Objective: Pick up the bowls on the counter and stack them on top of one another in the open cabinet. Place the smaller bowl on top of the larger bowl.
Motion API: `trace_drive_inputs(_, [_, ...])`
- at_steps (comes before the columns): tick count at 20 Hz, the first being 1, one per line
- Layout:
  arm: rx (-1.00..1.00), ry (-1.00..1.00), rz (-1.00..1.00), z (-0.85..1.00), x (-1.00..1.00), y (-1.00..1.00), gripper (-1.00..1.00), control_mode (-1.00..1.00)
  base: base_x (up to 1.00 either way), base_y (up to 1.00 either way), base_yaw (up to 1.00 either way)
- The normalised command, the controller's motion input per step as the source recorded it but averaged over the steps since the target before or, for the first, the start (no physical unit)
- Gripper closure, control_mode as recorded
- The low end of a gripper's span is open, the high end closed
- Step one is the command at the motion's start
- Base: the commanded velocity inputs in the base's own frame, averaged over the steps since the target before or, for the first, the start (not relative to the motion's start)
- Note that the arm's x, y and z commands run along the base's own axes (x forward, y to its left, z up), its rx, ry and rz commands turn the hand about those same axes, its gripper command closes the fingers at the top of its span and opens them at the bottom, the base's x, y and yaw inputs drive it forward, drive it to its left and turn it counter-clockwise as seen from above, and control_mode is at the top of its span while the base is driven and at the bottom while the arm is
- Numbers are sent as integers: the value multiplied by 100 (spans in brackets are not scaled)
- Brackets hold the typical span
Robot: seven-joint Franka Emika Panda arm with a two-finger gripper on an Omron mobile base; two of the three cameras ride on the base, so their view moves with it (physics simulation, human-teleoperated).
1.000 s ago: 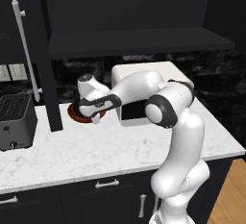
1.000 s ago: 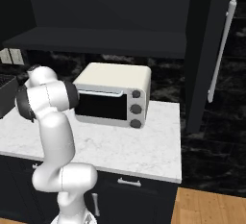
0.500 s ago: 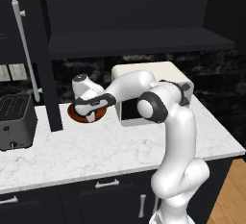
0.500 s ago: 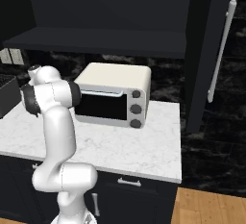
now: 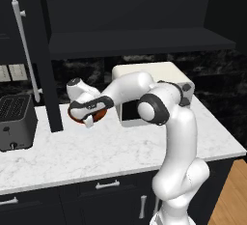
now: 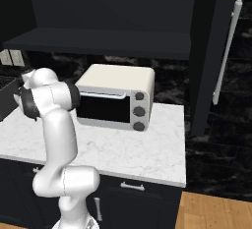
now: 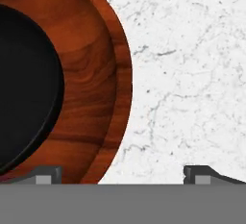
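The wide reddish-brown bowl (image 7: 96, 83) rests on the white marble counter (image 7: 192, 74). The small glossy black bowl (image 7: 24, 83) sits inside it, cut off by the left edge of the hand view. My gripper (image 7: 122, 172) is open just above them, one fingertip (image 7: 48, 174) over the brown rim and the other over bare marble. In the left base view the gripper (image 5: 88, 119) points down at the brown bowl (image 5: 100, 116), which the hand mostly covers. Above, the open cabinet's dark shelf (image 5: 140, 43) stretches across.
A white toaster oven (image 6: 115, 98) stands on the counter (image 5: 96, 151) just right of the bowls. A black toaster (image 5: 14, 120) sits at the far left. The cabinet door with its silver bar handle (image 5: 25, 50) hangs open left of the bowls.
The hand has shifted slightly left and lower over the brown bowl, and the arm's elbow has swung round. The brown bowl has not moved.
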Motion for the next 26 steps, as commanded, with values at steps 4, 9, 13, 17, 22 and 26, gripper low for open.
trace_drive_inputs(4, [2,-14,4,-47,-66,-8,-100,-100,0,0,0])
trace_drive_inputs(9, [8,-34,-9,-30,-2,0,-100,-100,0,0,0])
trace_drive_inputs(13, [2,-33,-14,-1,0,0,-100,-100,0,0,0])
trace_drive_inputs(17, [6,-27,-10,0,-6,-2,-100,-100,0,0,0])
trace_drive_inputs(22, [9,-1,-7,-26,-1,0,-100,-100,0,0,0])
trace_drive_inputs(26, [8,3,0,-20,1,0,-100,-100,0,0,0])
